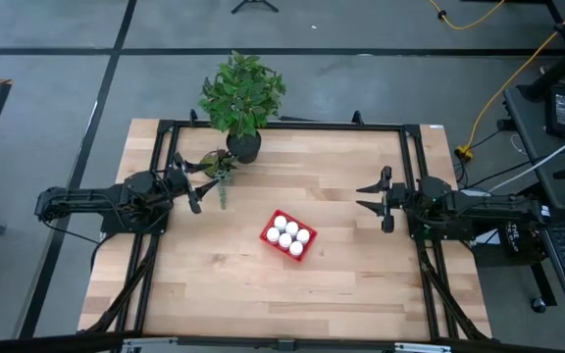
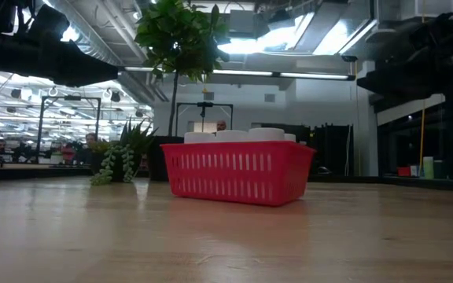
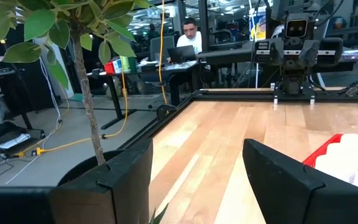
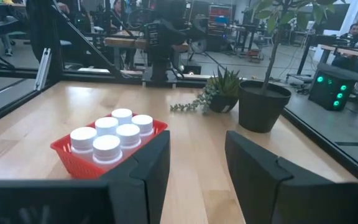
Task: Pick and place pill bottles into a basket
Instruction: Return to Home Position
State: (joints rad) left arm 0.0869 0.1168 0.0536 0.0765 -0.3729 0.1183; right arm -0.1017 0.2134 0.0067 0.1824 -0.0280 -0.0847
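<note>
Left of the basket [image 1: 308,247], the left gripper [image 1: 189,183] hung open and empty. All six pill bottles [image 1: 288,233] stood inside the basket, so I judged nothing remained to carry. Right of it, the right gripper [image 1: 365,196] gaped empty too.

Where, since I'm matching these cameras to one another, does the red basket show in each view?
High view: basket just below picture centre.
Low view: basket mid-picture, facing the camera.
Left wrist view: only a corner of the basket, at the picture's right edge.
Right wrist view: basket lower left, pill bottles inside.
Shared landmark: the black plant pot shows in all four.
</note>
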